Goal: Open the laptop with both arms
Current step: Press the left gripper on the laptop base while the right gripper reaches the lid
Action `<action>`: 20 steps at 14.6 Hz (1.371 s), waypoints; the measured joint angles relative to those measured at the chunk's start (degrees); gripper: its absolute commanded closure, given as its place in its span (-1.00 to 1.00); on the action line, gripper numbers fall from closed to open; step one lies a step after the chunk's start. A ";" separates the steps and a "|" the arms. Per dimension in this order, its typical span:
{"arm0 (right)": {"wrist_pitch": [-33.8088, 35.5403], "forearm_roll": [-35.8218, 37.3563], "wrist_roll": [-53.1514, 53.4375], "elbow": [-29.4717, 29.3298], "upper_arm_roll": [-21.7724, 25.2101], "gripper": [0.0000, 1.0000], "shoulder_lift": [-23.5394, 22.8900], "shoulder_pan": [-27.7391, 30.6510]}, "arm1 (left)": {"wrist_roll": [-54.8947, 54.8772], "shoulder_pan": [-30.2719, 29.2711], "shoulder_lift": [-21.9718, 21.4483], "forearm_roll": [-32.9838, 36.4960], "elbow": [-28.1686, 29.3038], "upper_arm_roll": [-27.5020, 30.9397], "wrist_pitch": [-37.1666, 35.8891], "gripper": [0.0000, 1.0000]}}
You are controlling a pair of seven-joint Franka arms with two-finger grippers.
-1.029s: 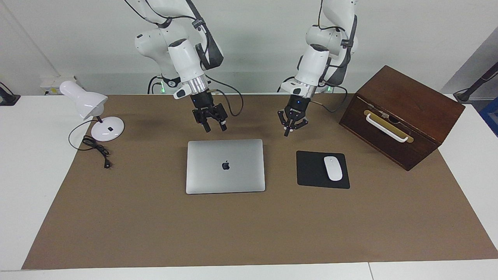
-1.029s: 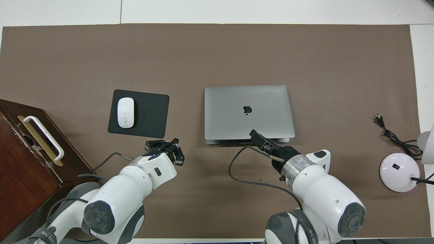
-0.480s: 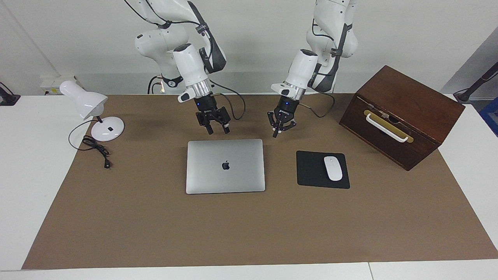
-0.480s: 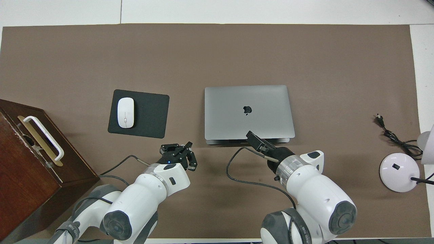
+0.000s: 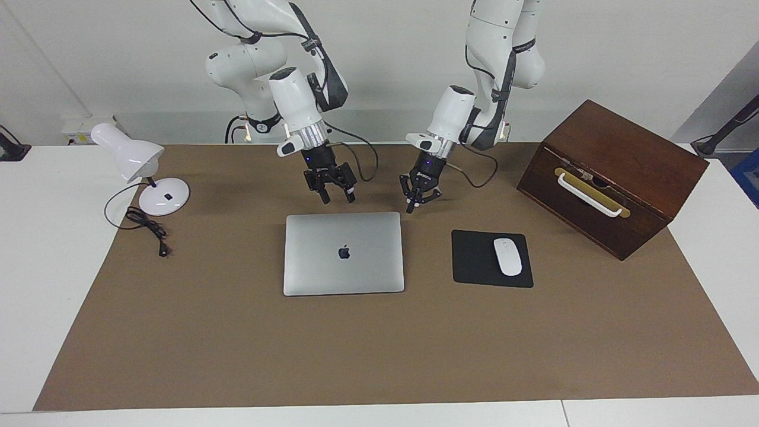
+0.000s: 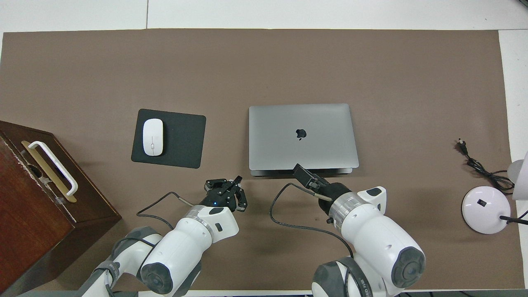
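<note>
Laptop (image 5: 343, 254) lay closed and flat on the brown mat (image 5: 379, 350) near the middle of the worktop (image 5: 35, 237), its lid with the dark logo facing up. You had both arms reaching down toward the edge of it nearest the robots. Your right tool (image 5: 335, 196) hung over the mat just at that edge, close above it but not touching in the facing view, its two fingers spread apart and gripping nothing. Your left tool (image 5: 410, 207) hung over the mat just off the laptop's corner toward the left arm's end of the worktop, fingertips pinched together with nothing between them, the tip pointing down and apart from the laptop.

Beside the laptop, toward the left arm's end, you had a black mouse pad (image 5: 474, 261) with a white mouse (image 5: 507, 257) lying on it. Further toward that end, and nearer the robots, stood a dark wooden box (image 5: 616, 172) with a white handle (image 5: 590, 198) on its front. Toward the right arm's end stood a white desk lamp (image 5: 139, 169), its black cord (image 5: 145, 228) coiled on the mat with the plug loose.
</note>
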State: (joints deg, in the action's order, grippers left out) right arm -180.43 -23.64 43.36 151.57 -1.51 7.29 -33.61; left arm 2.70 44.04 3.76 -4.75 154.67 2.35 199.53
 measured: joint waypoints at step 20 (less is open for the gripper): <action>-0.01 0.00 1.08 -1.07 0.26 -0.95 -4.09 -0.65 | 0.51 0.64 9.85 0.00 -10.48 0.03 0.04 1.00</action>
State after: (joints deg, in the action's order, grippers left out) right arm -180.44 -23.64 44.44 150.51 -1.25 3.20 -34.26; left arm 3.21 44.68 13.61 -4.75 144.19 2.38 199.57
